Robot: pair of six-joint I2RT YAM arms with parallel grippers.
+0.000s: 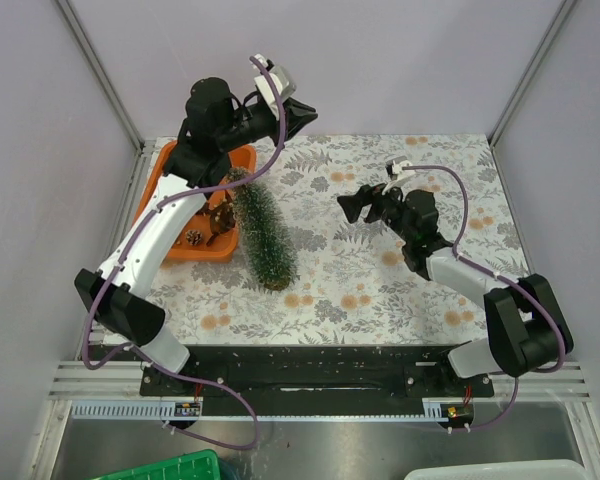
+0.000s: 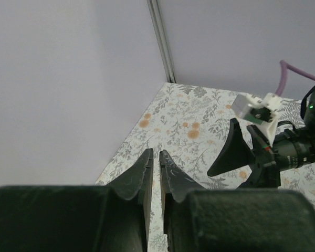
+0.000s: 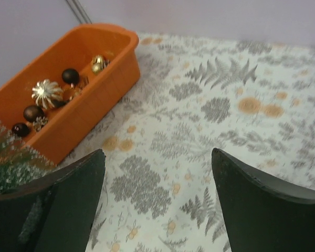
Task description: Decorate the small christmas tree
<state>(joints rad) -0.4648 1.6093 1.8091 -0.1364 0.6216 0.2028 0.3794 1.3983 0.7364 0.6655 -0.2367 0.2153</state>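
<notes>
The small christmas tree (image 1: 263, 232) stands upright on the floral table by the orange tray (image 1: 152, 190). Its frosted bristles show at the left edge of the right wrist view (image 3: 4, 165). The tray (image 3: 102, 79) holds gold and dark brown ornaments (image 3: 46, 93). My left gripper (image 1: 302, 115) is raised high to the right of the tray, and its jaws (image 2: 155, 153) are almost together with nothing between them. My right gripper (image 1: 358, 203) is open and empty over mid table, right of the tree (image 3: 157, 153).
Grey walls and metal posts (image 1: 100, 75) close in the table at the back and sides. The right arm's wrist and one finger (image 2: 230, 152) show in the left wrist view. A few ornaments (image 1: 194, 238) lie at the tray's near end, partly under the left arm.
</notes>
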